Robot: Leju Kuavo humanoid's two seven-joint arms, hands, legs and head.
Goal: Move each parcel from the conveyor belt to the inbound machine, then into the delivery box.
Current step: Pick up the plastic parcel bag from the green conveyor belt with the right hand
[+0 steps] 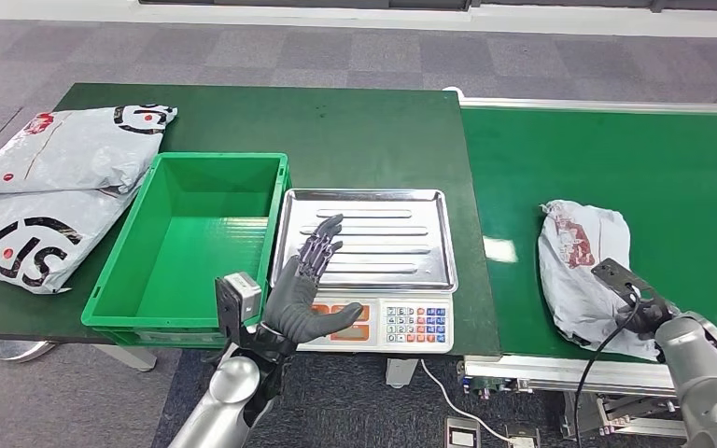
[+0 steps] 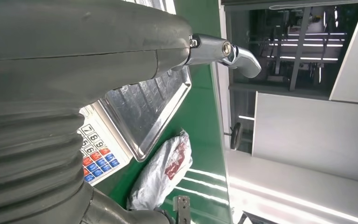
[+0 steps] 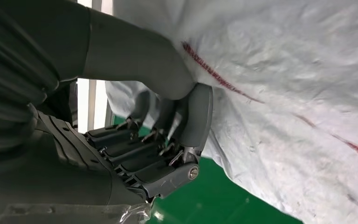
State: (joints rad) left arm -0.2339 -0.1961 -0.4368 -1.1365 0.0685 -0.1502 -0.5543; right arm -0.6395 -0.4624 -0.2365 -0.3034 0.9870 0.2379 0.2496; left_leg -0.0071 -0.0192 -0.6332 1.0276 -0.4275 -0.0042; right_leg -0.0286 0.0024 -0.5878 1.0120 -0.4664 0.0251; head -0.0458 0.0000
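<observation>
A crumpled grey parcel [image 1: 579, 266] with red print lies on the green conveyor belt [image 1: 616, 159], near its front edge. My right hand [image 1: 649, 317] is closed against the parcel's near end. In the right wrist view the thumb [image 3: 135, 56] presses onto the parcel [image 3: 284, 93] while the fingers [image 3: 140, 154] curl above its edge. My left hand [image 1: 308, 280] hovers open with fingers spread over the front of the inbound scale's steel tray [image 1: 411, 215] and holds nothing. The left wrist view shows the tray [image 2: 149, 112], the keypad [image 2: 95, 156] and the parcel [image 2: 163, 170] beyond.
A green delivery box [image 1: 280, 215] with nothing in it stands left of the scale. Two large grey parcels [image 1: 65, 145] [image 1: 28, 233] lie on the dark green table to its left. A cable hangs below the scale at the table's front edge.
</observation>
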